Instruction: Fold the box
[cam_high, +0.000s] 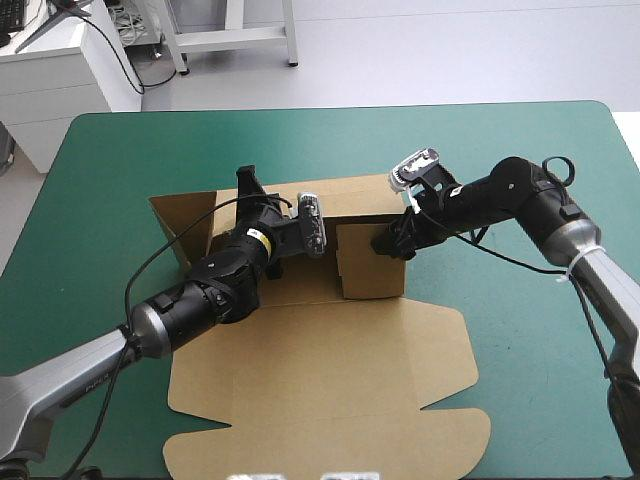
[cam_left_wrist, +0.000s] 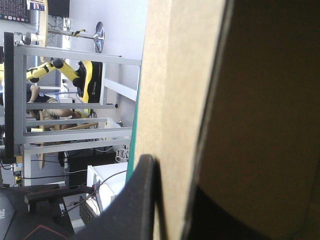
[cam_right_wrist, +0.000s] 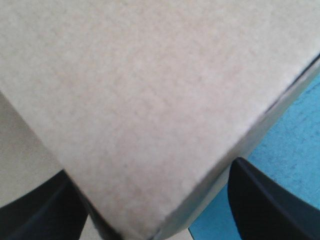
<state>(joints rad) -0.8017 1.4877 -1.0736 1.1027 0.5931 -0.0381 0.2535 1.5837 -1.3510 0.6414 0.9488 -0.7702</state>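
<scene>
Brown box (cam_high: 330, 350) sits centred on the tabletop (cam_high: 520, 140), far walls raised. The left gripper (cam_high: 248, 188) clamps a far wall, and the right gripper (cam_high: 392, 243) is spread astride the right corner. Best push squarely, keeping the walls upright.

Table (cam_high: 560, 110) with a teal-green cover (cam_high: 110, 190), its rounded far corners in view. One brown box (cam_high: 330, 380) lies on it near the middle, the flat lid spread toward the near edge and the raised walls standing on the far side.

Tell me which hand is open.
The right hand: its fingers stand apart astride the box. The left hand is shut on a wall.
</scene>
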